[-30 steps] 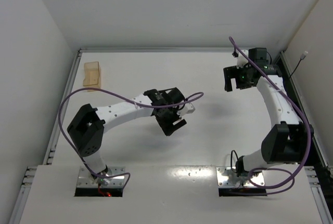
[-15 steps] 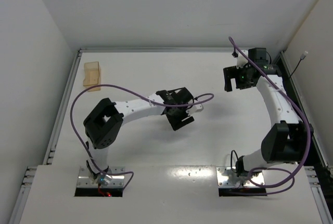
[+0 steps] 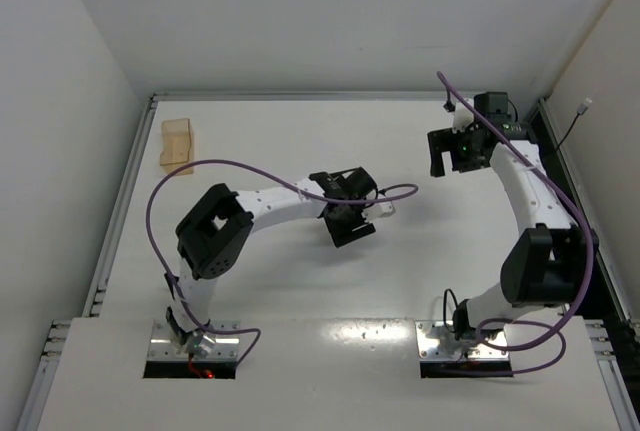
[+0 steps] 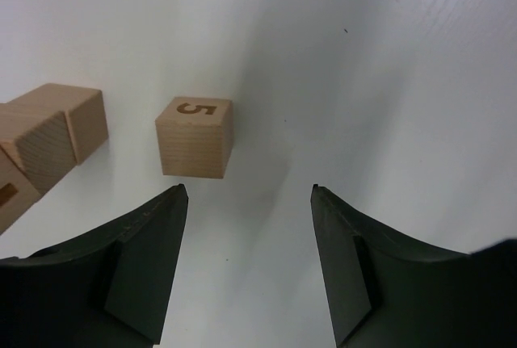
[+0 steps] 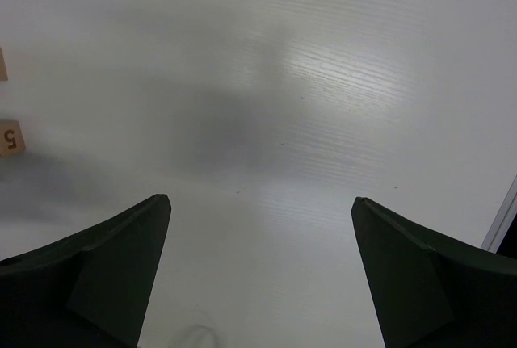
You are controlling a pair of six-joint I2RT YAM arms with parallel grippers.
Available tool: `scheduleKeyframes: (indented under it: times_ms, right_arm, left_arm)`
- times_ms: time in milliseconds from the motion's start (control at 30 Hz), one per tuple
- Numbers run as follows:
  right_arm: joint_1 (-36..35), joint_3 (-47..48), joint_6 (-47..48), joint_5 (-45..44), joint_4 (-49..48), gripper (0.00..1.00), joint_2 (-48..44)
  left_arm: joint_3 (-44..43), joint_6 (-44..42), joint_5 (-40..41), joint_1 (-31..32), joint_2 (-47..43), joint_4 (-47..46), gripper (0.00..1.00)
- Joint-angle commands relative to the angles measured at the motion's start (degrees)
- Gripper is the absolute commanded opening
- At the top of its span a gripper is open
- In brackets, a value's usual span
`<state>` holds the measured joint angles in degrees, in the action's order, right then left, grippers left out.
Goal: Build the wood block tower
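A small light-tan wooden cube marked "5" (image 4: 196, 136) sits alone on the white table. Left of it, a few more tan cubes (image 4: 50, 140) touch each other at the frame edge; I cannot tell if they are stacked. No standing tower shows. My left gripper (image 4: 249, 190) is open and empty, hovering just short of the "5" cube, which lies ahead of its left finger. In the top view the left gripper (image 3: 350, 219) hides the cubes. My right gripper (image 3: 445, 156) is open and empty at the far right. The "5" cube (image 5: 10, 138) shows at its view's left edge.
A flat tan tray (image 3: 178, 143) lies at the far left of the table (image 3: 280, 131). White walls stand at the back and both sides. A raised rail (image 3: 560, 166) runs along the table's right edge, close to the right arm.
My left arm has reached further right toward the table's middle, its gripper still open. My right arm has barely moved.
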<state>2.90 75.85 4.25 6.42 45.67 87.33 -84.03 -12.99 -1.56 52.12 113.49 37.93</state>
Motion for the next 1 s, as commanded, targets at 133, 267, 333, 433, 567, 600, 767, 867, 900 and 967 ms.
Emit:
scheduleKeyframes:
  times_ms: [133,267,333,433,567,600,767,867,900,967]
  right_arm:
    - [-0.1,2.7,-0.5,-0.1,-0.4,0.92,0.8]
    - [-0.1,2.7,-0.5,-0.1,-0.4,0.92,0.8]
    - [-0.1,2.7,-0.5,-0.1,-0.4,0.92,0.8]
    - [-0.1,2.7,-0.5,-0.1,0.1,0.92,0.8]
    - [-0.1,3.2,-0.5,-0.1,0.1,0.92,1.4]
    - [-0.1,3.2,-0.5,-0.1,0.1,0.92,1.4]
    - [-0.1,3.2,0.1,-0.1,0.1,0.92,1.9]
    - [-0.1,3.2,0.1,-0.1,0.1,0.92,1.9]
    - [-0.1,3.2,0.1,-0.1,0.1,0.92,1.9]
    - [-0.1,3.2,0.1,-0.1,0.1,0.92,1.9]
  left_arm:
    - [-3.2,-2.4,1.2,-1.5,1.6,-1.4,0.59]
    - [-4.2,-2.9,1.2,-2.7,2.1,-1.4,0.59]
    - [-5.3,-2.9,1.2,-3.3,3.2,-1.4,0.59]
    - [-6.4,-2.9,0.2,-4.0,4.5,-1.4,0.59]
    - [-7.7,-3.4,-0.4,-4.6,5.1,-1.4,0.59]
    - [-7.7,-3.4,-0.4,-4.6,5.1,-1.4,0.58]
    - [-8.3,-3.4,-1.6,-5.1,6.2,-0.8,0.56]
    - [-8.3,-4.0,-2.7,-5.1,6.2,-0.2,0.55]
    - [-8.3,-4.0,-2.7,-5.1,6.2,0.3,0.54]
    - [-8.3,-4.0,-3.4,-5.1,6.2,0.3,0.52]
